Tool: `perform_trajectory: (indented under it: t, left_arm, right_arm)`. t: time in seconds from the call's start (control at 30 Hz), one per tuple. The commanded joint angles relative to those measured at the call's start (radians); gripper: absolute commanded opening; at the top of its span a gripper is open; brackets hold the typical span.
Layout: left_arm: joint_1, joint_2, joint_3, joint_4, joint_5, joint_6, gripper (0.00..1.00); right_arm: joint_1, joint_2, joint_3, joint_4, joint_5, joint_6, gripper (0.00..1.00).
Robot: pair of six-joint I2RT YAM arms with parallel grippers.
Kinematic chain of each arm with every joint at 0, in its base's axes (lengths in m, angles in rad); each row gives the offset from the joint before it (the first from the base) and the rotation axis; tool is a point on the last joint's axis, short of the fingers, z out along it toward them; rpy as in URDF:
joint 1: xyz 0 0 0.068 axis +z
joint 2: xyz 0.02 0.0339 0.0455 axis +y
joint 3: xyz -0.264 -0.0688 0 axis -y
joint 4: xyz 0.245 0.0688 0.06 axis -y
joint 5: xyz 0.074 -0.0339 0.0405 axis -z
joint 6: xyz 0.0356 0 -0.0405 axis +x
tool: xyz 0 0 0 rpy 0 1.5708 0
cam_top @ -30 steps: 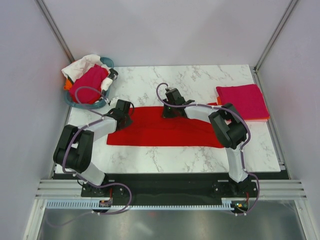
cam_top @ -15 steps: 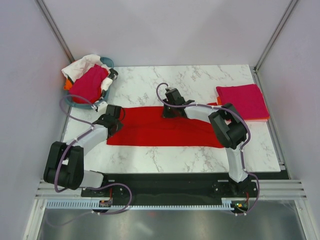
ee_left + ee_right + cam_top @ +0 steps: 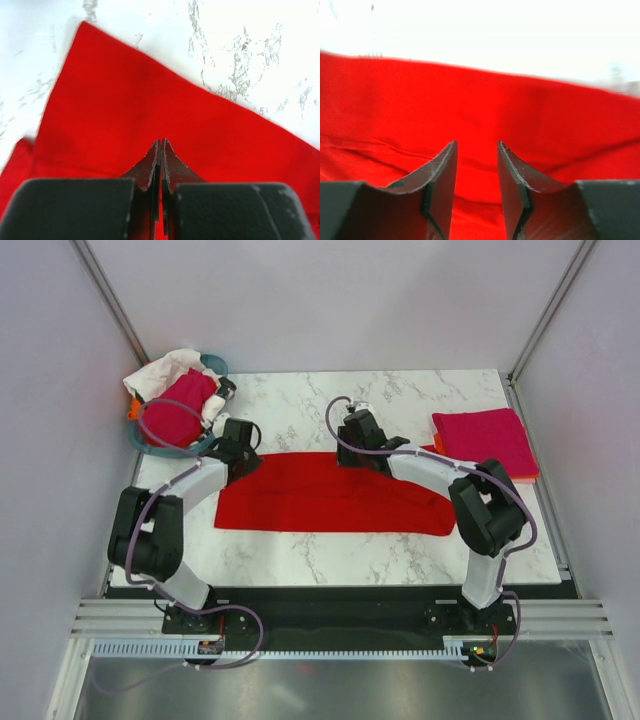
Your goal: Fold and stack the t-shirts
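Note:
A bright red t-shirt lies folded into a long band across the middle of the marble table. My left gripper hangs over its far left corner. In the left wrist view that gripper is shut, tips together above flat red cloth. My right gripper is at the shirt's far edge. Seen from the right wrist, this gripper is open over the red cloth, with nothing between the fingers. A folded magenta t-shirt rests on an orange one at the right.
A teal tub at the back left corner holds crumpled magenta and white shirts. Metal frame posts and pale walls close in the table on three sides. Both arm bases stand at the near edge.
The right gripper has opened and risen from the shirt's far edge. The left arm swung out to the left, then back up to the shirt's far left corner, staying shut.

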Motion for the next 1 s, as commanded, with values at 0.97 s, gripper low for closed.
perform_trajectory:
  t: [0.97]
  left_arm:
    - [-0.2,0.279,0.279,0.039,0.297,0.074,0.02]
  right_arm:
    - [-0.321,-0.082,-0.143,-0.073,0.053,-0.08,0.39]
